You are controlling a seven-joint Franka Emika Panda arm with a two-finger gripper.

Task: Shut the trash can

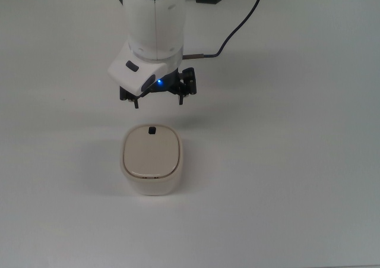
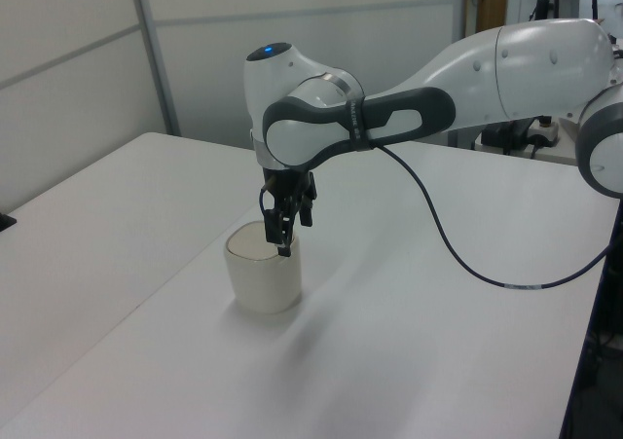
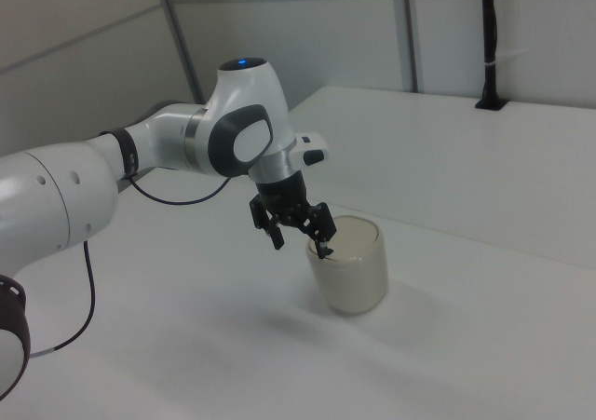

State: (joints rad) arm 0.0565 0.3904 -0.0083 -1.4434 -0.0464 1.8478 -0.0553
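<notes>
Since the flat beige lid [image 1: 151, 151] with its tiny black knob [image 1: 152, 130] already lies level on the small cream-white plastic trash can [image 1: 152, 160], the closing looks essentially done. That rounded bin stands near the middle of the white table [image 1: 285, 161]. Just beyond its far edge in the top view, the black two-finger gripper [image 1: 158, 101] hangs above it, jaws spread wide and holding nothing, apparently clear of the lid.

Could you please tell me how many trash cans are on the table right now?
1. The trash can stands on the white table, lid flat on top, just below the gripper in the top view. No others are visible in any view.
</notes>
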